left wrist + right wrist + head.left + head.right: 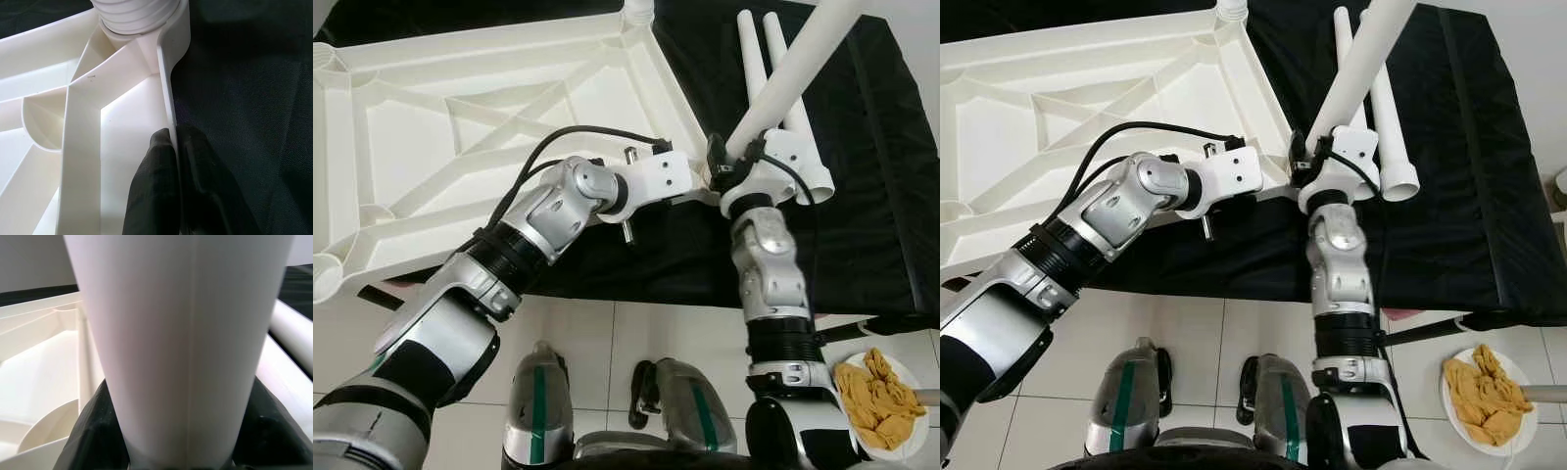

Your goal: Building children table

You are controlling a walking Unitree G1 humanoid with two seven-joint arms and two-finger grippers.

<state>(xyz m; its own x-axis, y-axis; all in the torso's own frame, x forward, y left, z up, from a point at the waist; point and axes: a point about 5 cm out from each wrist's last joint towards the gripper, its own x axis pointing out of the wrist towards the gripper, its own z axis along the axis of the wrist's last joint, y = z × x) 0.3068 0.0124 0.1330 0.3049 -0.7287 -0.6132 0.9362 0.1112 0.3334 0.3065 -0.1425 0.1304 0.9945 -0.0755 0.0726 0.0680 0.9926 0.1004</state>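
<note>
I see the white plastic tabletop (460, 127) lying upside down, ribs up, partly on the black cloth (871, 196) and partly overhanging the tiled floor (607, 343) on my left. Its near right edge runs diagonally down toward the two grippers. The left gripper (173, 147) is clamped on that thin side wall, one black finger (154, 186) inside the rim and one outside against the cloth, a little way along from a corner that has a ribbed stub standing on it.

The right gripper (729, 162) is closed around a white table leg (803, 69), which tilts up and away to the right, its lower end just beside the tabletop's near corner. In the right wrist view the leg sits snug between both black fingers (90, 431). Two more legs (783, 108) lie side by side on the cloth behind it, close enough that the held leg crosses over them.

Open room: bare cloth stretches to the right of the loose legs, and clear tile lies below the cloth's front edge. A white plate (915, 387) with yellow cloth (879, 399) sits on the floor at lower right, near my right arm.

I can read no brand, label or writing anywhere.
</note>
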